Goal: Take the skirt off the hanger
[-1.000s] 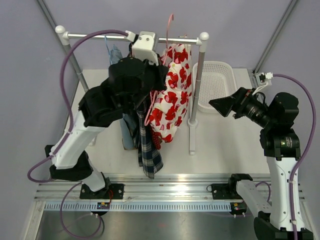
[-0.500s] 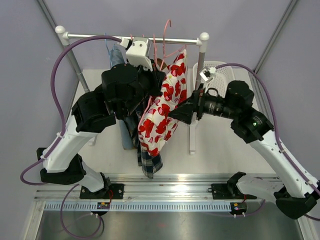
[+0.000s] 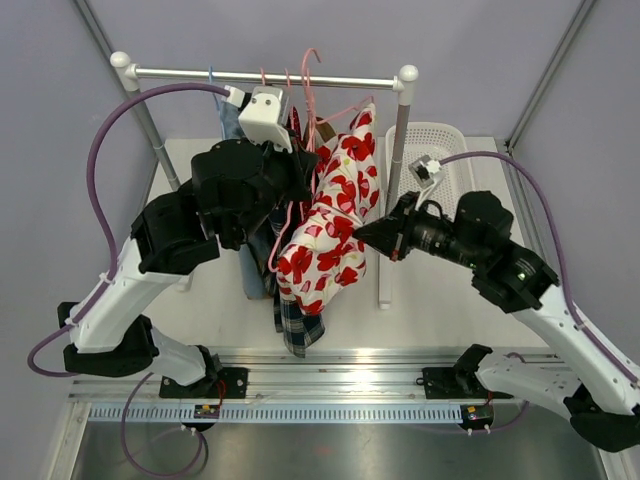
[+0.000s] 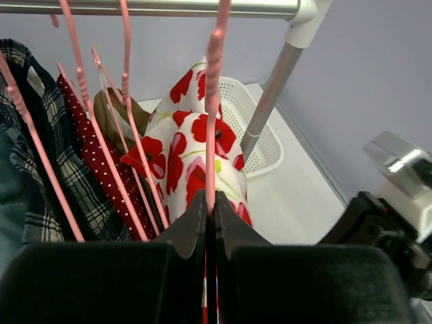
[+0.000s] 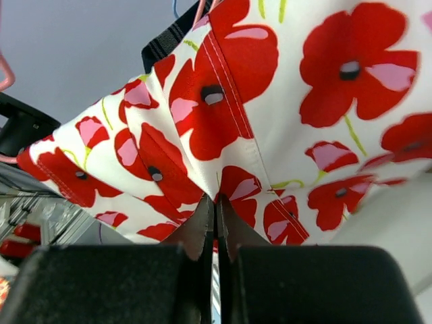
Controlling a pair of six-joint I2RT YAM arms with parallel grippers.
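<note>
The skirt (image 3: 330,240) is white with red poppies and hangs tilted from a pink hanger (image 3: 312,75) just in front of the rail. In the left wrist view my left gripper (image 4: 210,199) is shut on the hanger's pink wire (image 4: 212,101), with the skirt (image 4: 196,148) behind it. My right gripper (image 3: 362,232) reaches in from the right. Its jaws (image 5: 217,200) are shut, pinching a fold of the skirt (image 5: 304,101). Whether the hanger's hook still sits on the rail is unclear.
A metal rail (image 3: 200,73) on two posts (image 3: 393,170) carries more pink hangers with a plaid garment (image 3: 298,320), a blue one (image 3: 255,270) and a red dotted one (image 4: 88,148). A white basket (image 3: 435,165) stands at the back right.
My right arm swung in from the right, reached the skirt and shut on its fabric. My left arm shifted left and nearer with the hanger, and the skirt swung with it.
</note>
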